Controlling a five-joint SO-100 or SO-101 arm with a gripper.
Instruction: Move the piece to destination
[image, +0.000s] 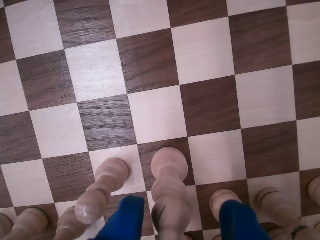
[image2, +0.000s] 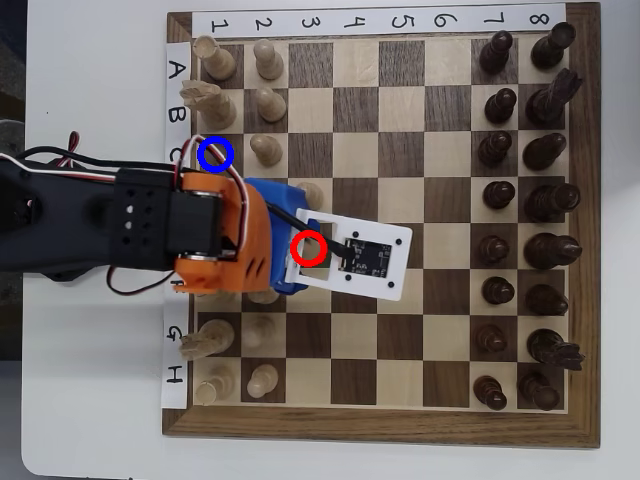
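The black and orange arm (image2: 150, 235) reached in from the left of the overhead view, lying low across the chessboard (image2: 380, 425) beside the blue-ringed dark square (image2: 216, 153). In the wrist view the blue gripper (image: 180, 220) stood open, with the pale cream piece (image: 170, 195) upright between its fingers (image: 125, 220), nearer the left one.

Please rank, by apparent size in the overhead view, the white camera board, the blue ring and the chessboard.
1. Chessboard, by far the largest.
2. White camera board, covering several squares.
3. Blue ring, about one square wide.
The camera board rides above the chessboard, so nearness may enlarge it somewhat.
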